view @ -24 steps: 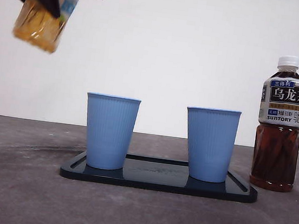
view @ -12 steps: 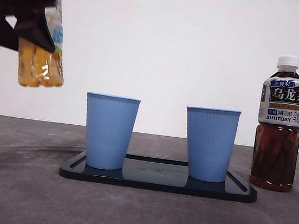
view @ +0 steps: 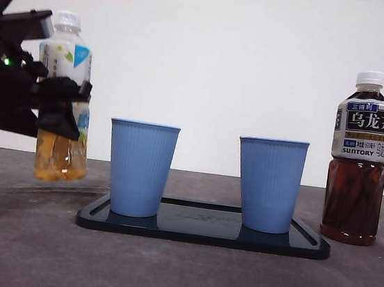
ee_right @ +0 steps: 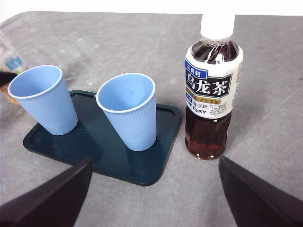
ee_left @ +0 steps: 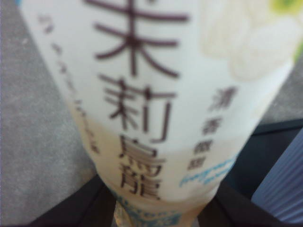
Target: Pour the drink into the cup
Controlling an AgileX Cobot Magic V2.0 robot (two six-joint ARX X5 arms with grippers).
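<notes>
At the left of the front view, the left gripper (view: 60,103) is clamped around the middle of a jasmine tea bottle (view: 66,96), holding it nearly upright and clear of the counter (view: 176,274), just beside the dark tray (view: 202,230). The bottle's white cap is on and amber drink fills its lower part. Two blue ribbed cups stand upright on the tray: the left cup (view: 140,168) nearest the held bottle, the right cup (view: 270,184) toward the tray's other end. Off the tray, near that end, an oolong tea bottle (view: 359,158) stands capped on the counter, dark tea up to its shoulder. The left wrist view offers only a blurred close-up of the held bottle's white label and its dark characters (the jaws show as dark shapes either side of the bottle's middle), with a corner of the tray and a sliver of blue cup behind. The right wrist view supplies what the level view cannot: it looks down into both cups, which appear empty, and shows the right gripper (ee_right: 151,198) hovering above the counter with jaws spread wide apart and nothing between them, near the oolong tea bottle and the tray.
</notes>
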